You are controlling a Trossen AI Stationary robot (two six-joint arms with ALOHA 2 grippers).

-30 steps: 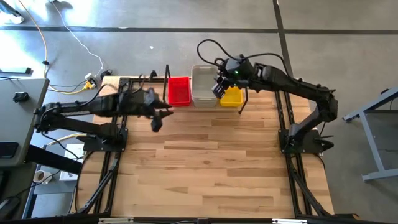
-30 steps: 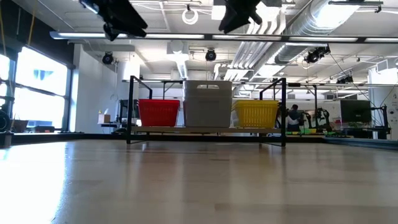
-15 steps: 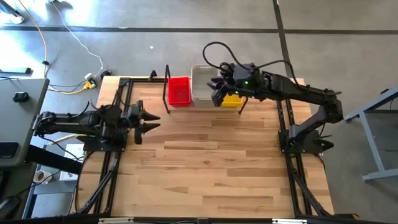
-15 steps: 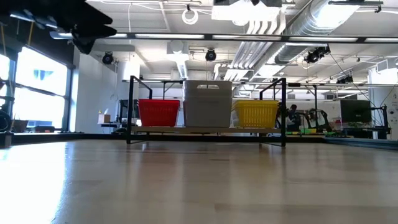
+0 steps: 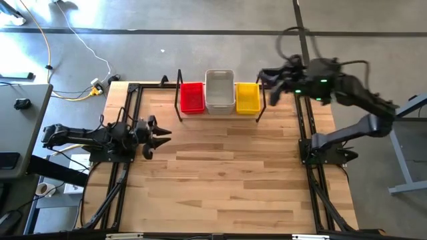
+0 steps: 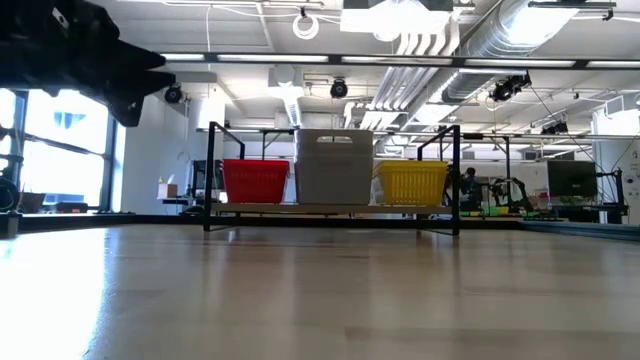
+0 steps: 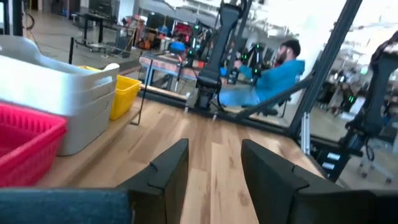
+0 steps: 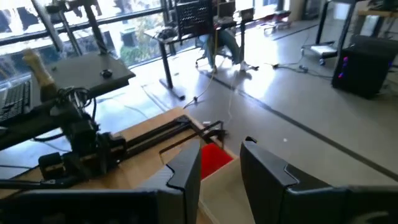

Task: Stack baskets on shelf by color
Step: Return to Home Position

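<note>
**High view.** The shelf [image 5: 179, 100] stands at the far edge of the table [image 5: 227, 180]. It carries the red basket [image 5: 192, 97] on the left, the grey basket [image 5: 219, 91] in the middle and the yellow basket [image 5: 247, 97] on the right, set side by side. The left gripper [image 5: 162, 131] lies low at the table's left side, well apart from the shelf. The right gripper [image 5: 265, 77] hangs just right of the shelf. Sorting appears complete, and what is left is parking the arms. The right arm should draw back and to the right, away from the shelf's right post.

**Low view.** The three baskets sit level between the shelf's posts. The left arm [image 6: 90, 60] crosses the upper left corner, and nothing lies on the tabletop in front.

**Left wrist view.** The fingers are spread and empty. Beyond them are the three baskets, and a seated person [image 7: 267, 74] in the room behind.

**Right wrist view.** The fingers are parted and hold nothing. The red basket shows past them, with the left arm beyond. Cables [image 8: 230, 93] run over the floor, off the table and out of the way.
</note>
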